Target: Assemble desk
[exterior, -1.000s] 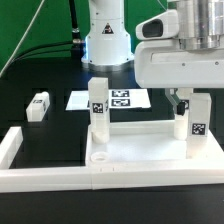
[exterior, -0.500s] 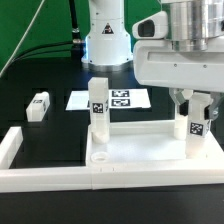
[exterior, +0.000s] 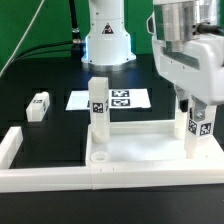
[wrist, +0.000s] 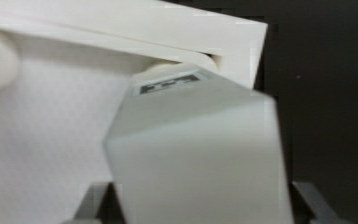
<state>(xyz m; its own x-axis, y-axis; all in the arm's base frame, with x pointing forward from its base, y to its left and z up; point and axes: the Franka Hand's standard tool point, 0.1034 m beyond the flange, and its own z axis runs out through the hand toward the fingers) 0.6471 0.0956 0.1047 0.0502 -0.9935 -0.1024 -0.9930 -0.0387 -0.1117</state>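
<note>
Overhead, the arm (exterior: 190,50) points straight down, fingers (wrist: 94,208) pinching the standing leg (exterior: 199,126).

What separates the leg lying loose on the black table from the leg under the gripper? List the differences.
Pose: the loose leg lies on its side; the gripped leg stands upright.
Place: the loose leg rests on the table, the gripped leg in a tabletop corner.
Contact: nothing touches the loose leg; the gripper appears shut on the gripped leg.
Both are white tagged posts.
</note>
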